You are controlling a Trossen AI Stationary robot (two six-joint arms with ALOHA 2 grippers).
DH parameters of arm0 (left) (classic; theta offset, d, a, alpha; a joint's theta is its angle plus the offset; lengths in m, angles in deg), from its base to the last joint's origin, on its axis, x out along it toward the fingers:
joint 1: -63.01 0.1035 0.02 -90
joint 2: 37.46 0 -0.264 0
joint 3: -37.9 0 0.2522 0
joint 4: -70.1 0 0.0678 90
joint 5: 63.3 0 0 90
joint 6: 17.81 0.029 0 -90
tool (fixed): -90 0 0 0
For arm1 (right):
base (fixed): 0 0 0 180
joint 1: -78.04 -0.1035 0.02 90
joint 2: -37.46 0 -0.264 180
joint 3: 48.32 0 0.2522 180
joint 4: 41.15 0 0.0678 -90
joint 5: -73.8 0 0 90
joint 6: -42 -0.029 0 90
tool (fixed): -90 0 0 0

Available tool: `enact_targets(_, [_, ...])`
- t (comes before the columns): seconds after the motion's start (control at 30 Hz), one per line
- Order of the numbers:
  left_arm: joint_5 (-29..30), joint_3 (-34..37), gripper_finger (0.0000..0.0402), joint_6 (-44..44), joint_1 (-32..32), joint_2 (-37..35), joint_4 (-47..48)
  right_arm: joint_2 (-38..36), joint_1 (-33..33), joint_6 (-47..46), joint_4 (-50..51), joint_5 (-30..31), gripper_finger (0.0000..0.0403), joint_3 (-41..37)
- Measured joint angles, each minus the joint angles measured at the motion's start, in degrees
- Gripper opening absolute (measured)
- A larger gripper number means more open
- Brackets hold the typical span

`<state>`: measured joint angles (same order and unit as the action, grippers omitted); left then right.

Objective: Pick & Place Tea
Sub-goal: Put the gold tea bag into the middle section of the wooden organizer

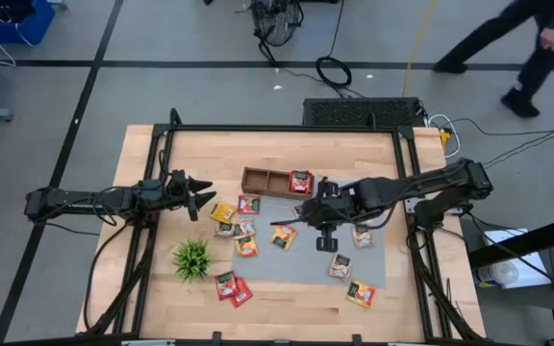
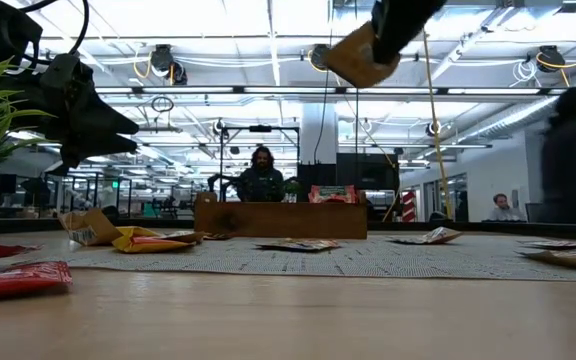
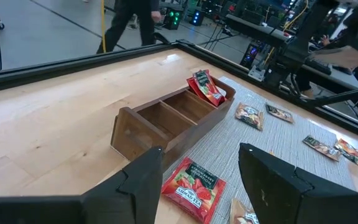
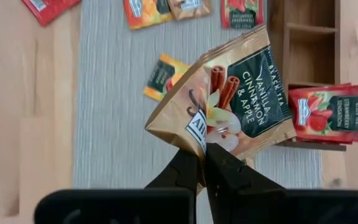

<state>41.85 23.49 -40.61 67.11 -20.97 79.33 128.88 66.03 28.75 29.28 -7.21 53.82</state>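
My right gripper hovers over the grey mat, just near of the wooden tray, shut on a grey-brown vanilla-cinnamon tea packet. The low view shows that packet high above the table. A red packet stands in the tray's right-end compartment, leaning over its rim. Several red, orange and yellow packets lie flat on the mat. My left gripper waits open, left of the tray, over bare wood. My right gripper pinches the grey-brown packet between its two fingertips at the middle of one edge, near the white label. The packet is lifted clear of the table and fans out tilted beyond the fingers, slightly creased at the pinch.
A small green plant stands left of the mat near the table's near edge, with two red packets beside it. More packets lie at the mat's near right corner. A person walks beyond the far right corner.
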Motion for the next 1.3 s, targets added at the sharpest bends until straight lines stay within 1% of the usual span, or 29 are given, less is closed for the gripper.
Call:
enact_targets(0.37, [0.00,0.01,0.0212,0.01,0.00,0.00,-0.01,9.29,0.33,2.64,6.48,-0.28,0.0006,14.84])
enact_targets(0.53, [0.00,0.00,0.0212,0.01,0.00,0.00,0.01,12.71,4.05,4.91,6.99,-5.83,0.0006,19.53])
enact_targets(0.6, [0.00,0.00,0.0212,0.01,0.00,0.00,0.00,13.61,5.93,5.31,6.98,-6.34,0.0006,20.80])
enact_targets(0.83, [0.00,0.01,0.0212,0.01,0.00,0.00,-0.01,13.74,12.01,6.78,4.07,-6.18,0.0006,20.97])
enact_targets(1.0, [0.00,-0.01,0.0212,0.01,0.00,0.00,-0.01,13.74,15.20,8.58,-1.63,-5.77,0.0006,20.46])
enact_targets(1.1, [-0.02,-0.01,0.0212,0.01,0.00,0.00,-0.01,15.45,16.82,8.59,-5.40,-3.76,0.0006,19.71])
enact_targets(1.3, [0.00,0.01,0.0212,0.01,0.00,0.00,-0.01,20.27,19.74,8.47,-6.31,-2.67,0.0006,19.52])
